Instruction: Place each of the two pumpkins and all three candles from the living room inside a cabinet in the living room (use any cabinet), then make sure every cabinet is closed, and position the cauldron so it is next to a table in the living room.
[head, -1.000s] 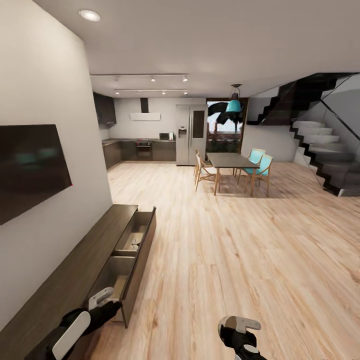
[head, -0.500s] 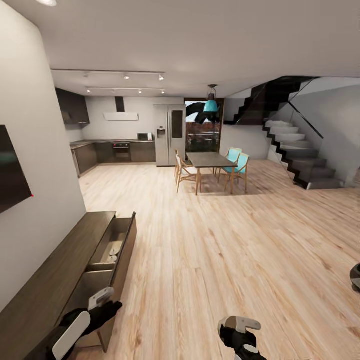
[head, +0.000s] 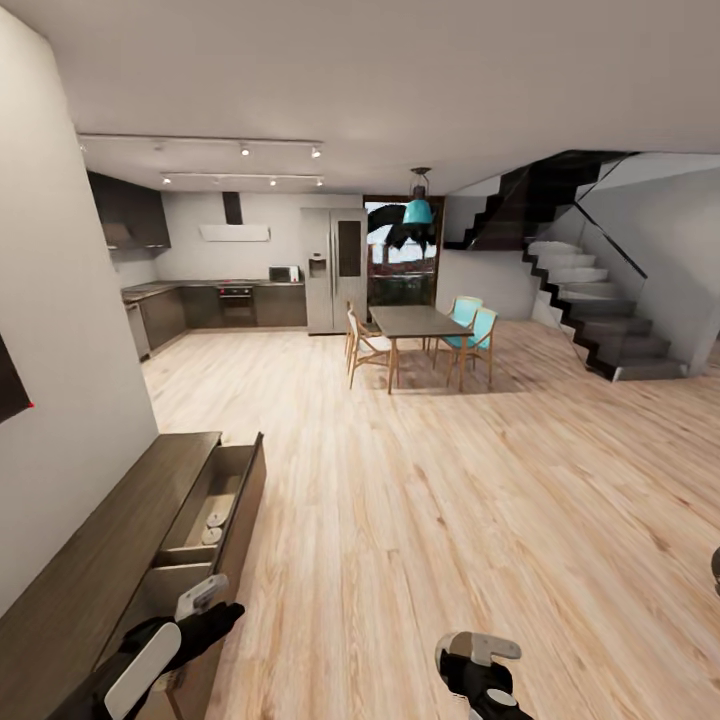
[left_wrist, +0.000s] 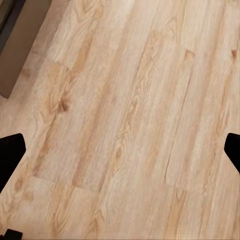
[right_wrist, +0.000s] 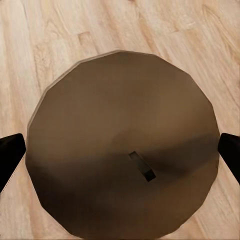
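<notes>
The cabinet (head: 110, 540) sits lower left of the frame, drawers open, just beside my left jaws (head: 200, 600); both jaws spread wide, the left holding nothing, the right holding a round brown candle (right_wrist: 120, 125).

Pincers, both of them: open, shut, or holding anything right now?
Left pincer: open, empty, bare wood floor between the fingers.
Right pincer: open wide around a round brown candle, holding it.

The head camera looks forward and slightly down across the plank floor (head: 450, 480) toward the far kitchen, while both wrist cameras face straight down, close above that same floor, the right one over the round brown candle held in its jaws.
</notes>
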